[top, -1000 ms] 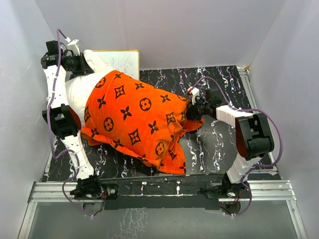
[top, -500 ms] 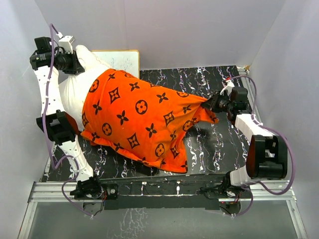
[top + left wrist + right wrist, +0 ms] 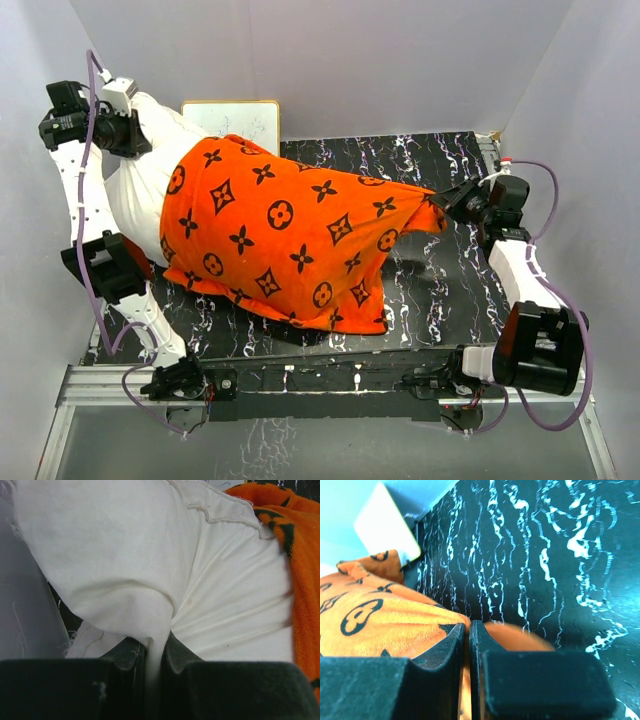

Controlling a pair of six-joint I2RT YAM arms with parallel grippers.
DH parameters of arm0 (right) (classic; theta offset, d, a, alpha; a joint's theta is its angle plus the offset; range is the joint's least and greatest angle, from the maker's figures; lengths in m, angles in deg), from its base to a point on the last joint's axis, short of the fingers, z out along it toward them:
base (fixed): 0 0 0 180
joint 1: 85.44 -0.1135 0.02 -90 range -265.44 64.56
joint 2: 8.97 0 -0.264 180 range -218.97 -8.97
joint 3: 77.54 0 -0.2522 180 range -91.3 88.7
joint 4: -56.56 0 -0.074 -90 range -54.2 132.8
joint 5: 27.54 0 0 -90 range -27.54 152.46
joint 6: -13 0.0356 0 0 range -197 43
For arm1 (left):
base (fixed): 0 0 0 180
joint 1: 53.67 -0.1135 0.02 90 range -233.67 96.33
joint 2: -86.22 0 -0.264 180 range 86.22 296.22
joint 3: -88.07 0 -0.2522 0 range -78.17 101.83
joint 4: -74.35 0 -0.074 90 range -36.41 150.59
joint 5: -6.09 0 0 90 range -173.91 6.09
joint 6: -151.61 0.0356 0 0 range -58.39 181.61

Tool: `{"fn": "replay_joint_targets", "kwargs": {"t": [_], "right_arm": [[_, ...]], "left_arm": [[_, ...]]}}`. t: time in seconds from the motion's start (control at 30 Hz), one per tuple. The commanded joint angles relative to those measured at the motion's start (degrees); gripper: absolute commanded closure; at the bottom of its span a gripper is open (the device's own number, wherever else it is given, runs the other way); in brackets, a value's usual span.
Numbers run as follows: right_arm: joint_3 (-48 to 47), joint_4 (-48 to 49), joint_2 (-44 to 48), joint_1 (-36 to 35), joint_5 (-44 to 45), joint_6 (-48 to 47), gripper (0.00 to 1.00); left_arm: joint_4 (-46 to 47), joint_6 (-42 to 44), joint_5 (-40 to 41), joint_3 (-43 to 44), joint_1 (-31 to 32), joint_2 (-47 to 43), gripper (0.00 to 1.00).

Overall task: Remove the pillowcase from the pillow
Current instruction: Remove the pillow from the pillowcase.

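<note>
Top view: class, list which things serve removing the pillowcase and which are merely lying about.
In use: pillowcase, pillow, left gripper pinching the pillow, right gripper pinching the pillowcase.
Lying about: whiteboard, marbled black mat.

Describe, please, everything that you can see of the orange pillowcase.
The pillowcase is soft bright orange fabric printed with dark brown flowers, stars and circles. It covers most of the white pillow, whose left end sticks out bare. The cloth is stretched toward the right into a pointed corner, pinched in the shut right tool. Its near edge lies in loose folds on the black marbled table. The left tool grips the pillow's corner, not the pillowcase.
</note>
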Motion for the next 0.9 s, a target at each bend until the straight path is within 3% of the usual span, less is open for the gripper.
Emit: {"fn": "replay_joint_targets", "kwargs": {"t": [0.0,0.23,0.33,0.4,0.53,0.67,0.87], "right_arm": [[0.01,-2.76,4.00,7.92,22.28,1.81,0.92],[3.53,-6.38,6.45,11.56,27.34,8.96,0.92],[3.59,-1.29,7.55,9.39,24.31,6.49,0.92],[0.22,0.64,7.45,2.13,28.21,2.06,0.92],[-9.71,-2.52,4.08,-10.32,33.55,-3.51,0.74],[-10.94,0.31,5.20,-19.67,32.83,-4.55,0.61],[-13.75,2.66,5.22,-32.82,29.03,-4.55,0.53]], "left_arm": [[13.12,7.58,12.49,2.78,-9.94,-6.30,1.00],[12.30,6.51,11.75,2.94,-12.80,-5.22,1.00],[8.50,2.67,3.00,5.56,-12.58,-4.75,1.00],[6.18,-1.55,-1.06,9.15,-8.92,-3.86,1.00],[6.52,-6.93,-3.66,12.76,3.28,-4.76,1.00],[15.00,-11.25,-5.89,12.70,14.38,-7.93,1.00],[31.22,-13.89,-6.20,10.58,23.88,-12.33,1.00]]}}
